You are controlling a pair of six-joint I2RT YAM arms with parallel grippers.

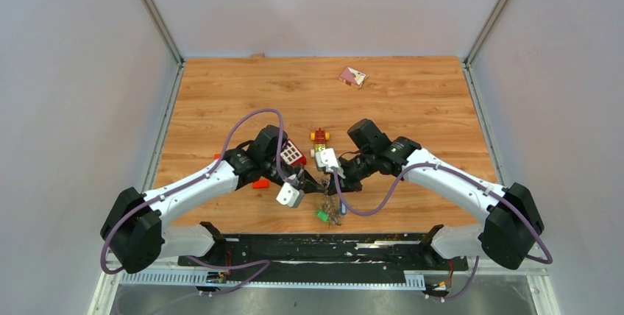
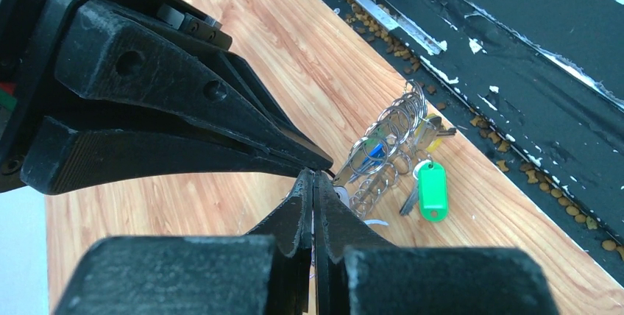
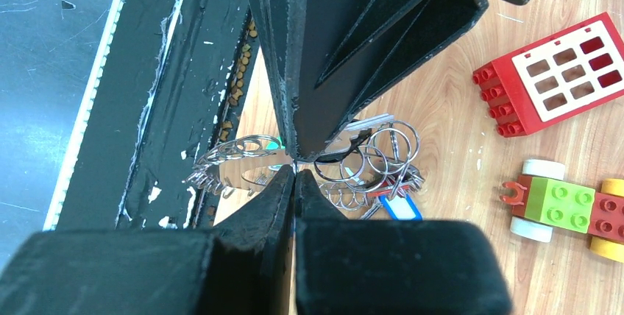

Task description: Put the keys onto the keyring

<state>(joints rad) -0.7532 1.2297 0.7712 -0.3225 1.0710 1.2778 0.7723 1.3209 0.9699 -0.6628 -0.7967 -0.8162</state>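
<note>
Wood-grain table (image 1: 412, 109) carries everything, and the two arms lean in from either side until their tips meet nose to nose well above it. On the left gripper (image 2: 313, 182) the jaws are clenched with no gap showing between them. The right gripper (image 3: 294, 175) is clenched just as tight, its tips almost touching the left one's. Whether either pair pinches a thin wire of the rings cannot be told. A red window brick (image 3: 559, 72) lies well off to the far side of the right jaws, flat on the wood. A red, yellow and green toy car (image 3: 566, 208) stands near that brick. The keyring (image 3: 234, 162), a grey toothed hoop, hangs just beside the meeting jaws, on the side toward the black base rail (image 2: 515, 57). A bunch of smaller split rings (image 3: 379, 149) tangles just on the other side of the tips. The keys (image 2: 409, 199) hang in the air with this bunch, just beyond the left jaws. One key has a green head (image 2: 432, 190) and another a blue one (image 3: 397, 208).
</note>
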